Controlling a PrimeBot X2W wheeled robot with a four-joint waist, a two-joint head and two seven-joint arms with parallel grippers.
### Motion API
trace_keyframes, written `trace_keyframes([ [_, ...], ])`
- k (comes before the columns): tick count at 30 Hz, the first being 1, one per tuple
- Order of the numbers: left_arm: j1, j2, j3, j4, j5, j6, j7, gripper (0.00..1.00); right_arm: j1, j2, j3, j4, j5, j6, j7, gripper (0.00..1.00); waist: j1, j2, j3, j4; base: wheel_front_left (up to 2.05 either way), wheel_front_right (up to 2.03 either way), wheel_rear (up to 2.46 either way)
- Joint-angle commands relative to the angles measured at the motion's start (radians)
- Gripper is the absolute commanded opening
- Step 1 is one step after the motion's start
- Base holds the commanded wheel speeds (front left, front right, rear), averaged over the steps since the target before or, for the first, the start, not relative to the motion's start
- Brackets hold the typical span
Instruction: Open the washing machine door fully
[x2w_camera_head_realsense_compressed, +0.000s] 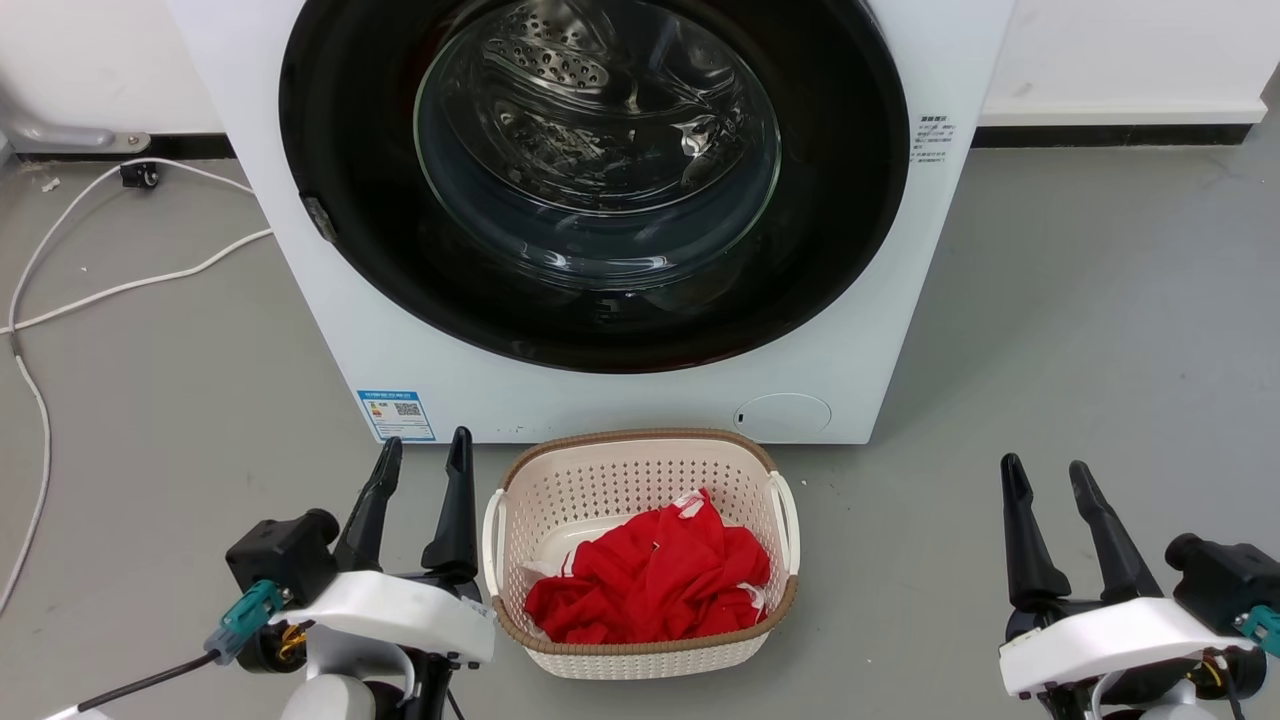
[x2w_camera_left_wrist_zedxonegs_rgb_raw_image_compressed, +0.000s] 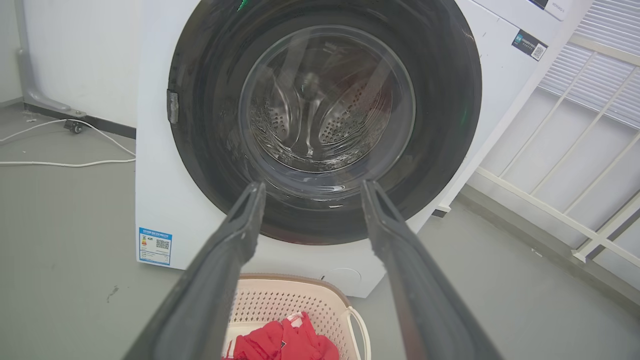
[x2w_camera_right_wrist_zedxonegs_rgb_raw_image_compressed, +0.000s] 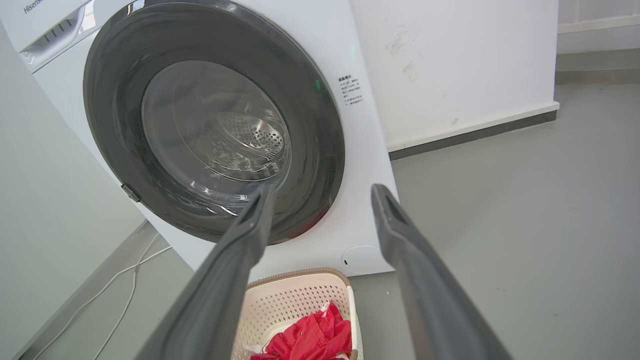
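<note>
The white washing machine (x2w_camera_head_realsense_compressed: 330, 330) (x2w_camera_left_wrist_zedxonegs_rgb_raw_image_compressed: 160, 200) (x2w_camera_right_wrist_zedxonegs_rgb_raw_image_compressed: 360, 165) stands on the grey floor straight ahead. Its washing machine door (x2w_camera_head_realsense_compressed: 840, 200) (x2w_camera_left_wrist_zedxonegs_rgb_raw_image_compressed: 445, 110) (x2w_camera_right_wrist_zedxonegs_rgb_raw_image_compressed: 320, 145), a glossy black disc with a clear glass bowl, lies flat against the front, closed. A small grey latch tab (x2w_camera_head_realsense_compressed: 318, 218) (x2w_camera_left_wrist_zedxonegs_rgb_raw_image_compressed: 172, 107) (x2w_camera_right_wrist_zedxonegs_rgb_raw_image_compressed: 130, 192) sits on the door's left rim. My left gripper (x2w_camera_head_realsense_compressed: 427, 452) (x2w_camera_left_wrist_zedxonegs_rgb_raw_image_compressed: 310, 192) is open low at the left, apart from the machine. My right gripper (x2w_camera_head_realsense_compressed: 1047, 478) (x2w_camera_right_wrist_zedxonegs_rgb_raw_image_compressed: 322, 197) is open low at the right, also holding nothing.
A cream laundry basket (x2w_camera_head_realsense_compressed: 640, 655) (x2w_camera_left_wrist_zedxonegs_rgb_raw_image_compressed: 285, 300) (x2w_camera_right_wrist_zedxonegs_rgb_raw_image_compressed: 300, 295) with red cloth (x2w_camera_head_realsense_compressed: 650, 580) stands on the floor just before the machine, between my grippers. White cables (x2w_camera_head_realsense_compressed: 120, 290) trail over the floor at the left. A white railing (x2w_camera_left_wrist_zedxonegs_rgb_raw_image_compressed: 575, 200) runs to the machine's right.
</note>
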Motion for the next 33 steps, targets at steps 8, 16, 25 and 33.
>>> trace_keyframes([
  [8,-0.02,0.001,-0.01,-0.006,0.096,0.008,-0.026,1.0,0.004,0.003,0.008,-0.006,-0.09,0.0,-0.026,1.0,0.0,-0.0001,0.001,0.0,0.0,0.0,0.0],
  [16,-0.022,0.001,-0.022,-0.006,0.166,0.017,-0.043,1.0,0.004,0.004,0.01,-0.005,-0.157,0.0,-0.043,1.0,-0.0001,-0.0001,0.002,0.001,0.0,0.0,0.0],
  [25,-0.021,0.0,-0.029,0.001,0.232,0.022,-0.057,1.0,0.008,0.004,0.013,-0.003,-0.215,0.0,-0.058,1.0,-0.0001,-0.0001,0.002,0.004,0.0,0.0,0.0],
  [33,-0.018,0.0,-0.034,0.007,0.299,0.031,-0.075,1.0,0.016,0.005,0.015,-0.002,-0.275,0.0,-0.074,1.0,-0.0001,-0.0001,0.002,0.005,0.0,0.0,0.0],
])
